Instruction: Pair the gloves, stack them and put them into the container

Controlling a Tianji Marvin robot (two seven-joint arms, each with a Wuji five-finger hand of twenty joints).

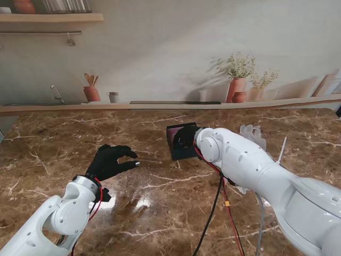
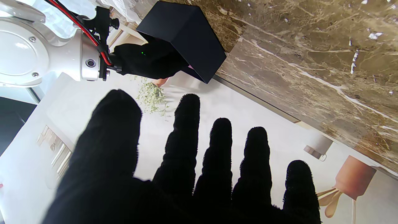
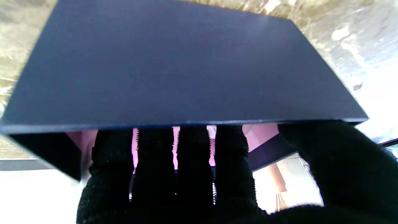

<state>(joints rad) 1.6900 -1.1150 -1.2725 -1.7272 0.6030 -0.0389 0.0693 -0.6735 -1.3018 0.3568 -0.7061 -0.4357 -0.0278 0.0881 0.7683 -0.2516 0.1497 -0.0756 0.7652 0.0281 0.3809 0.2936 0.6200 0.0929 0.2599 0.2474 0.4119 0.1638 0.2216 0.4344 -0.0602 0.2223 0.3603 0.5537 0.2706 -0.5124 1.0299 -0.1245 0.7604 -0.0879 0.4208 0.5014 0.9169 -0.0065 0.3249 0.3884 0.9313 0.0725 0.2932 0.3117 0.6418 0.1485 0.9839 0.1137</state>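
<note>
Stand view shows a dark, open-topped container sitting on the brown marble table, a little right of centre and far from me. The right hand, in a black covering, reaches down into the container from its right side, and the fingers are visible inside it. From the right wrist view the container fills most of the frame, its dark blue wall touching the black fingers, which lie close side by side and dip past the rim; the box's pink inside shows between and beside them. Whether those fingers actually clamp anything I cannot tell. The left hand hovers over bare marble, well apart from the container and to its left, fingers spread and holding nothing; the left wrist view confirms it, with all five black fingers fanned apart and the container and the right hand beyond them. A pale translucent item lies on the table just behind the right arm. No writing or labels are readable anywhere.
</note>
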